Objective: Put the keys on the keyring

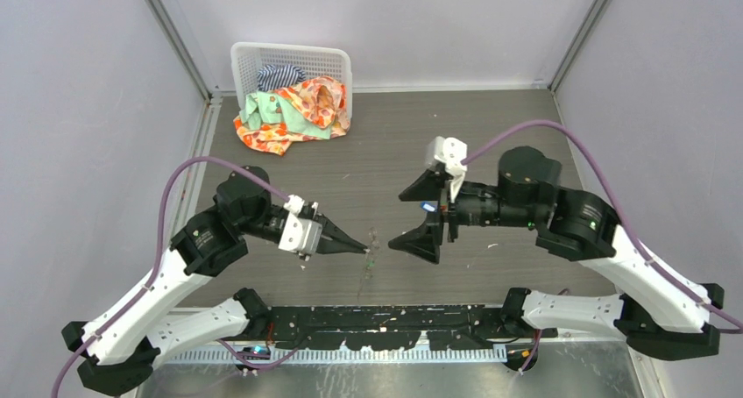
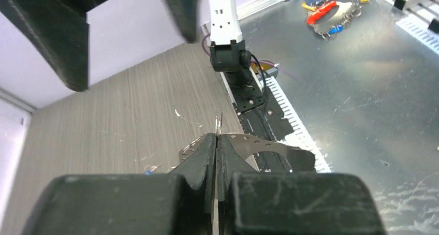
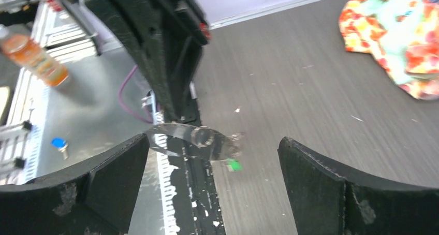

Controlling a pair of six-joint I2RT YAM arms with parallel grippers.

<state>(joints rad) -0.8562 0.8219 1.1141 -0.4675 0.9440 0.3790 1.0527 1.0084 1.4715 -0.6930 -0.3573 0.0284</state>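
Observation:
My left gripper [image 1: 357, 246] [image 2: 216, 136] is shut on the keyring [image 2: 218, 122], a flat silvery piece with holes that spreads to both sides of the fingertips. From the right wrist view the keyring [image 3: 194, 141] is a blurred silvery loop, with the green key [image 3: 234, 164] at its lower end. The green key [image 1: 369, 259] is only a speck in the top view. On the table below my right fingers lies a small blue key [image 2: 149, 169]. My right gripper [image 1: 421, 216] [image 3: 213, 140] stands wide open just right of the ring, with nothing between its fingers.
A white basket [image 1: 335, 63] of clothes stands at the back left, a floral cloth [image 3: 393, 33] spilling out. A black rail [image 1: 385, 328] borders the near edge. On the metal bench beyond lie an orange bottle [image 3: 36, 56], loose key bunches [image 2: 326, 15] and another blue-headed key [image 3: 58, 143].

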